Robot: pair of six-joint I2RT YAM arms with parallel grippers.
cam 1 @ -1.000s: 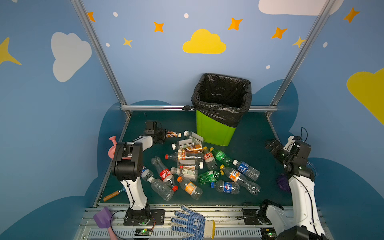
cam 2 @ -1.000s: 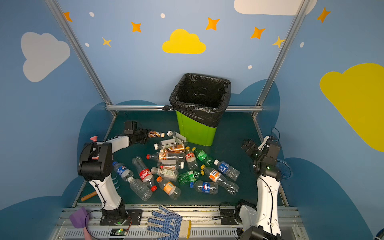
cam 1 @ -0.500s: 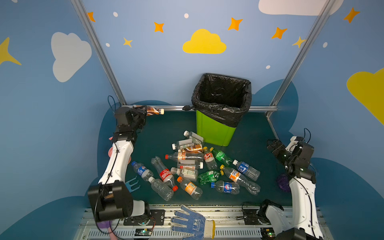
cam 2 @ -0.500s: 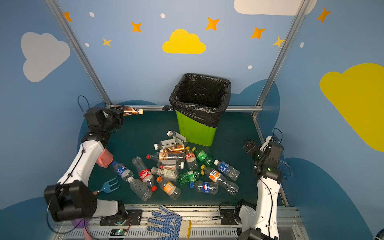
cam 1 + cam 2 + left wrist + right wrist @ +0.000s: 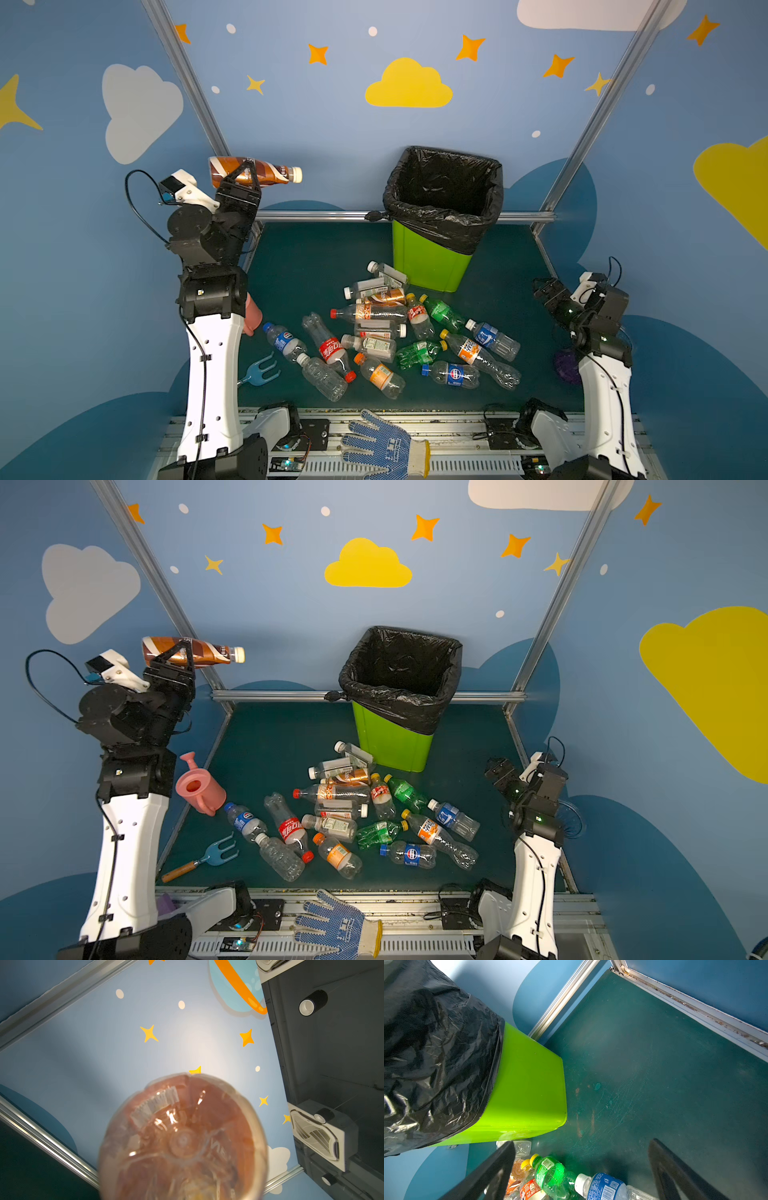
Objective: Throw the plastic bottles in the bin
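- Lifted the brown-labelled bottle off the table within the last second. Now carries it high at the upper left of both top views, lying level, white cap pointing towards the bin.
- Grips it across the middle with the left gripper, jaws clamped on the body. Fills the lower half of the left wrist view with the bottle's blurred base.
- Holds it well to the left of the bin's black-lined mouth, about level with the rim in the picture, not yet over it.
- Keeps the right gripper spread wide and empty at the right edge of the frame, barely shifted, facing the bin's wall and the nearest bottles.
- Leaves the other plastic bottles heaped at centre frame in front of the bin. Shows none inside the bag from here.
- Uncovers the pink watering can and blue hand fork at lower left, neither meant for the bin.
- Means pick-up done and carry under way. Probably calls for a sweep rightwards over the opening before release. Risks a drop short onto the table if let go early.
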